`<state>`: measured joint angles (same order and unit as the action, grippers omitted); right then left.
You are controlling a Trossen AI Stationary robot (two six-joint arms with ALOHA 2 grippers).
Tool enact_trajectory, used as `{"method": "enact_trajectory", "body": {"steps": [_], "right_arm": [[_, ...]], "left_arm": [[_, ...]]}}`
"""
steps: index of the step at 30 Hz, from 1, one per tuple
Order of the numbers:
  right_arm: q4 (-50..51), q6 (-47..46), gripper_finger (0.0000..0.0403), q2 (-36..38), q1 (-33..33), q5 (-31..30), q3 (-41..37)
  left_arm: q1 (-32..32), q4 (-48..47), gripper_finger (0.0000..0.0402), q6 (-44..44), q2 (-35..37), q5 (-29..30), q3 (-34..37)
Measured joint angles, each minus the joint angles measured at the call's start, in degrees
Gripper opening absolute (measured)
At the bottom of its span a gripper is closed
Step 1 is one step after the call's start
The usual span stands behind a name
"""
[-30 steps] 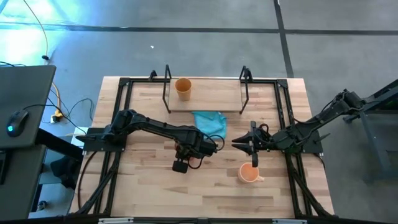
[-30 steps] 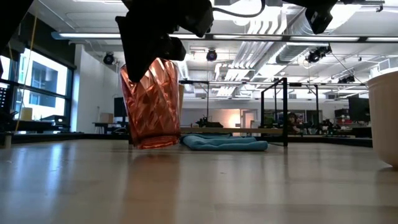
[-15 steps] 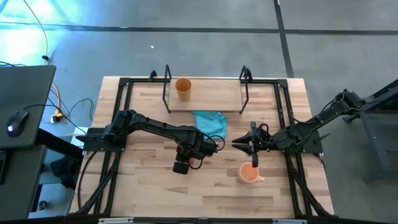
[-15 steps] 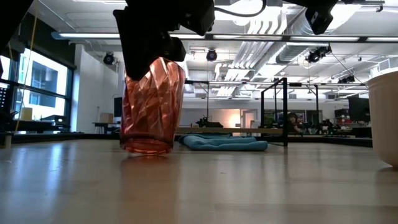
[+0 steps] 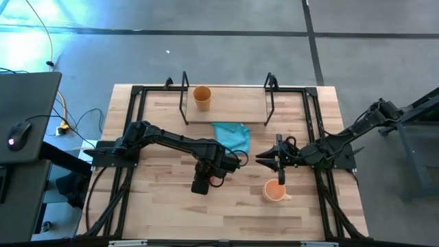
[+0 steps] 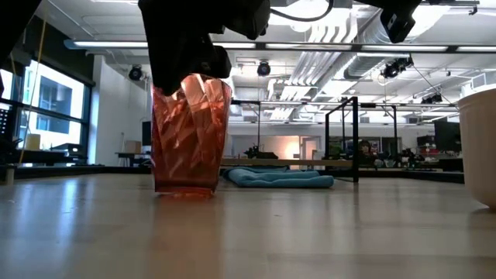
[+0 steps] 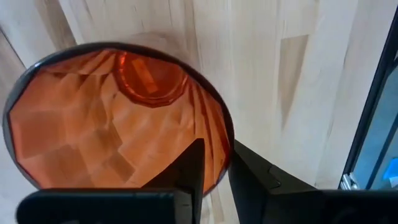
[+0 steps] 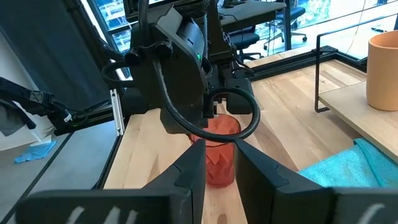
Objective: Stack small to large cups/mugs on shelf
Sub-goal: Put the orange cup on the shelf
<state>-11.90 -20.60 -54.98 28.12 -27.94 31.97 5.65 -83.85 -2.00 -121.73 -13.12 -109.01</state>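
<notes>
left gripper (image 7: 214,177): fingers straddle red cup (image 6: 190,136) rim, loosely | cup: upright on table (image 5: 164,206), near cloth (image 5: 232,134) | right gripper (image 8: 214,168): cannot tell

The dark red ribbed cup (image 6: 190,136), tilted with its base lifted off the counter (image 6: 310,232) 1 second ago, now stands upright and flat on the wood, nearer the low camera than the blue cloth (image 6: 279,179). The left end effector (image 7: 214,168) has eased its fingers apart; 1 finger (image 7: 193,168) sits inside the cup's rim and the other outside, with small gaps to the wall. Seen from above, its wrist has shifted slightly away from the cloth.
</notes>
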Motion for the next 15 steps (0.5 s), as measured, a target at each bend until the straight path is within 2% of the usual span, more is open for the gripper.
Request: {"method": "enact_trajectory", "body": {"steps": [15], "right_arm": [[1.5,0.1,0.0071,0.0,0.0,0.3,0.0]], "left_arm": [[-0.1,1.7,0.0085,-0.9,0.0,0.3,0.0]]}}
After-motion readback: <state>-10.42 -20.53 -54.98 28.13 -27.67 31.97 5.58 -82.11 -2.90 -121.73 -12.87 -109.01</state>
